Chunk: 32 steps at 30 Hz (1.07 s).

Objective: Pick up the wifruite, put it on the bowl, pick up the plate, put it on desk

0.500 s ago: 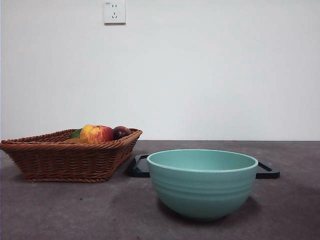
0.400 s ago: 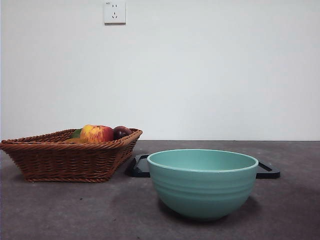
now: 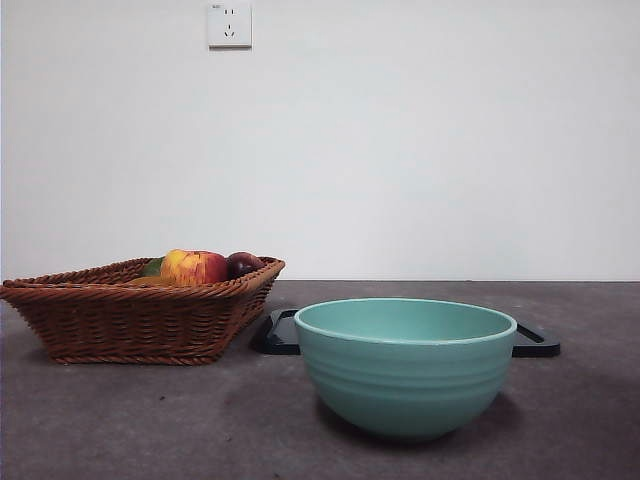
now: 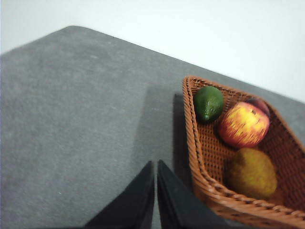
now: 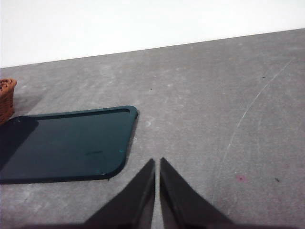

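The kiwifruit point(image 4: 251, 173) lies in the wicker basket point(image 4: 202, 174), next to the apple point(image 4: 244, 125). The left tool point(image 4: 156, 164), jaws together, hangs over the surface point(image 4: 71, 119) just outside the basket's rim, so it is nearer. The right tool point(image 5: 157, 162), also closed, waits near the dark tray point(image 5: 62, 143).

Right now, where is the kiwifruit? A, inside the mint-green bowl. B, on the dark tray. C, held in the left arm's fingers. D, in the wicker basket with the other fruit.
D: the left wrist view shows the dull brown kiwifruit lying in the wicker basket beside the apple and a green fruit.
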### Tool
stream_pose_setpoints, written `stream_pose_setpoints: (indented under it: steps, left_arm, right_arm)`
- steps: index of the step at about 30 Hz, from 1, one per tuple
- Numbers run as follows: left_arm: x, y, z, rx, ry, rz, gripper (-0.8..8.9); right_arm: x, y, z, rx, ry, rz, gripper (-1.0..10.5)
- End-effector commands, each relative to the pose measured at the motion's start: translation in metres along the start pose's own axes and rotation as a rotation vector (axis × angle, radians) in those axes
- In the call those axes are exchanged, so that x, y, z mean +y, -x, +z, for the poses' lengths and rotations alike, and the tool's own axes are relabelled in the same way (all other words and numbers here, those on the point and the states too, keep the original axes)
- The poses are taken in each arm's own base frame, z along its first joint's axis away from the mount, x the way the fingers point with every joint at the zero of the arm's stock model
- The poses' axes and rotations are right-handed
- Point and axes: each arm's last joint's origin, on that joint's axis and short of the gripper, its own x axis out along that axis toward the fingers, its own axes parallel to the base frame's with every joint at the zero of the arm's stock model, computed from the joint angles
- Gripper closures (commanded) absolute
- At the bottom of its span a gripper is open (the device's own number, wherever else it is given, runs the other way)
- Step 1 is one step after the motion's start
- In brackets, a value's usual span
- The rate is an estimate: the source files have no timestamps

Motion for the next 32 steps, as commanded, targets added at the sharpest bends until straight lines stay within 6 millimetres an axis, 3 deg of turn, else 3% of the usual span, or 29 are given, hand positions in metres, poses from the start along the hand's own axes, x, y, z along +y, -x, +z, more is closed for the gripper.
stream_pose_setpoints:
  steps: [1,10,20,32]
  left_arm:
    - [0.000,0.001,0.002,-0.002,0.081,0.000,8.05]
    - [-0.012,0.012,0.029,-0.054,0.120,-0.112,8.04]
    - [-0.030,0.038,0.078,-0.125,0.114,-0.145,8.03]
    - [-0.053,0.052,0.131,0.063,-0.018,-0.213,8.03]
  right_arm:
    - [0.000,0.000,0.002,-0.014,-0.041,0.006,9.4]
    - [0.009,0.013,0.035,-0.117,-0.044,0.030,9.4]
    - [0.023,0.043,0.089,-0.245,-0.029,0.060,9.4]
    - [0.040,0.063,0.155,-0.079,0.042,0.054,9.4]
